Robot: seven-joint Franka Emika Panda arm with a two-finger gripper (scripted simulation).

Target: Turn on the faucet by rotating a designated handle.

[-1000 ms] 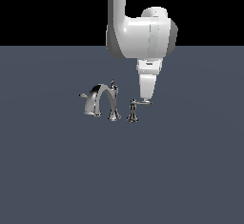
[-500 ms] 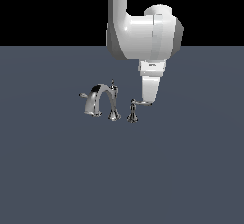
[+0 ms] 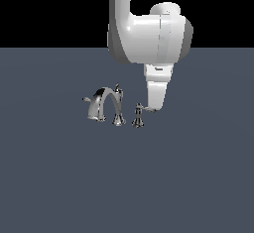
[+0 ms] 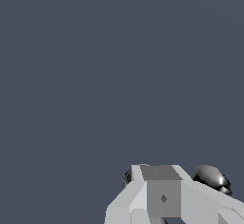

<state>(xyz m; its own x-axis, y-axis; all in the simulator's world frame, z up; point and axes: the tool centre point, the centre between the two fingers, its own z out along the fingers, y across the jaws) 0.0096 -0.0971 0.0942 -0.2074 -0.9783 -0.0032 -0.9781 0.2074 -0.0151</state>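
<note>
Floor (image 3: pixel 127 177): flat, dark slate-grey, black backdrop behind. Faucet (image 3: pixel 104 105) stands on it. Gripper (image 3: pixel 153 109) at handle (image 3: pixel 144 109); grip state cannot be told.

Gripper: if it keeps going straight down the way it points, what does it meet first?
Likely the handle: the gripper tip sits at the lever's outer end, seemingly touching. Below that lies only the floor. Depth is uncertain.

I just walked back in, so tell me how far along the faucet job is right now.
Done: the approach. The gripper is down at the outer end of the handle, beside the faucet on the exterior view's right. In hand: making contact with the lever; whether the fingers are touching or closed on it can't be told, as the wrist view shows only chrome bits behind the gripper body. Left: rotating the handle; no turn is evident yet.
</note>
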